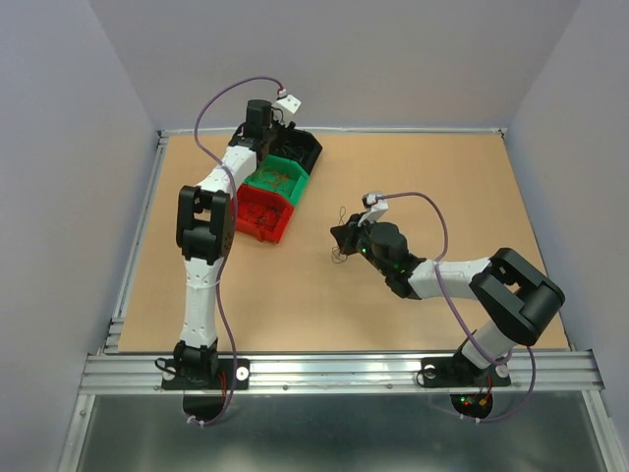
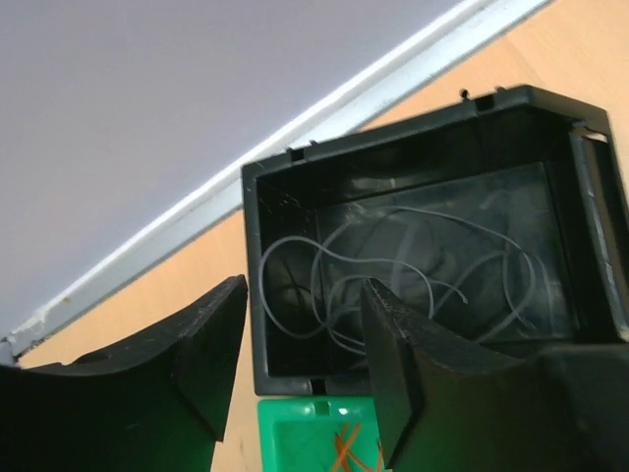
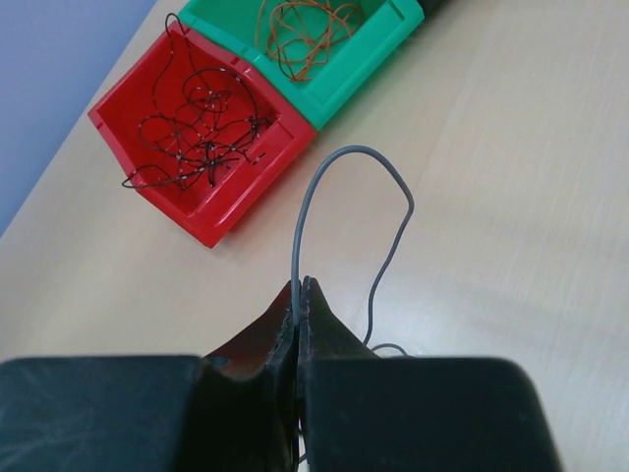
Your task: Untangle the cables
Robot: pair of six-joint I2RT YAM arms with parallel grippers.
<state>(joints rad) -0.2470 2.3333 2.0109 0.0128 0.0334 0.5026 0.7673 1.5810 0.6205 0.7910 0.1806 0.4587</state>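
Observation:
My right gripper (image 3: 303,285) is shut on a thin dark grey cable (image 3: 356,148) that loops up from the fingertips and falls back to the table; in the top view this gripper (image 1: 341,236) is at mid-table with a few thin strands (image 1: 339,256) under it. My left gripper (image 2: 305,364) is open and empty, over the near rim of the black bin (image 2: 393,138), which holds several grey strands (image 2: 393,261); the top view shows it (image 1: 267,126) toward the far side, just left of centre. The red bin (image 3: 231,226) holds dark brown strands (image 3: 197,138). The green bin (image 3: 364,69) holds orange strands (image 3: 310,29).
The three bins stand in a slanted row toward the far side, left of centre: black (image 1: 303,147), green (image 1: 277,177), red (image 1: 263,216). A metal rail edges the table; grey walls surround it. Purple arm cables arc over both arms.

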